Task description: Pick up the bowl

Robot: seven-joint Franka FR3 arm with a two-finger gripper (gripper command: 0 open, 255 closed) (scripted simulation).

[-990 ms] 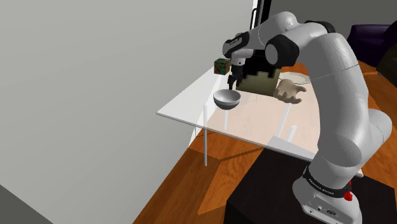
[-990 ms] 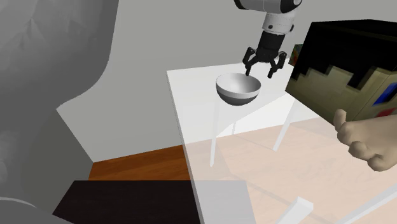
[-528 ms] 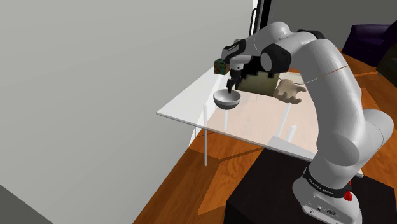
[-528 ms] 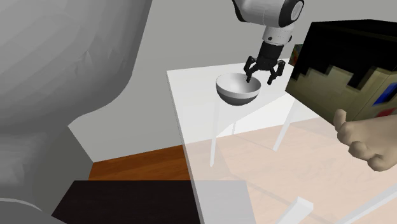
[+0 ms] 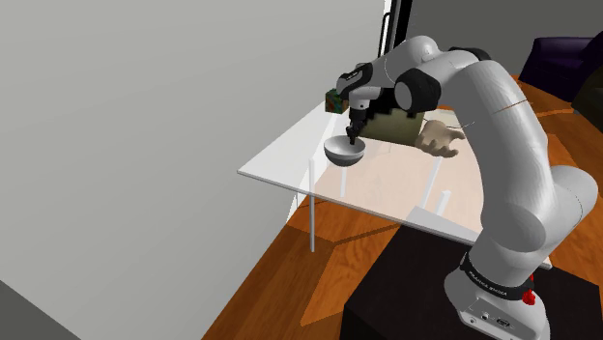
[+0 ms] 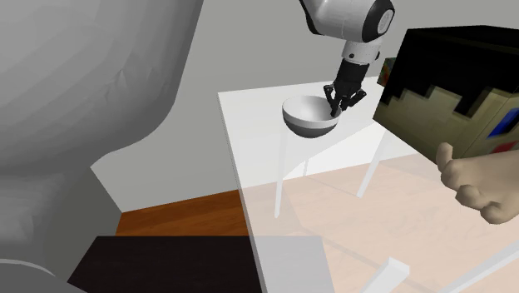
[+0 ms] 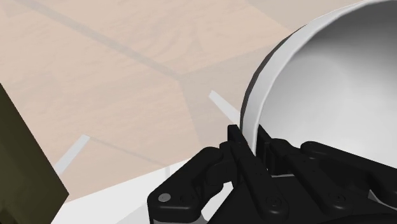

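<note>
A bowl, white inside and dark grey outside, stands near the far corner of the see-through white table. My black gripper comes down from above onto the side of the bowl nearest the blocky box. In the second exterior view the gripper is shut on the rim of the bowl, one finger inside and one outside. The wrist view shows the gripper clasping the bowl's rim, with the bowl resting on the table.
A big blocky dark and olive box with a pale hand-shaped thing stands close beside the bowl. A small green cube sits at the table's far corner. A grey wall runs along the shoulder view's left.
The gripper has come down from above the bowl onto its rim, and its open fingers have shut on that rim. The bowl has not moved.
</note>
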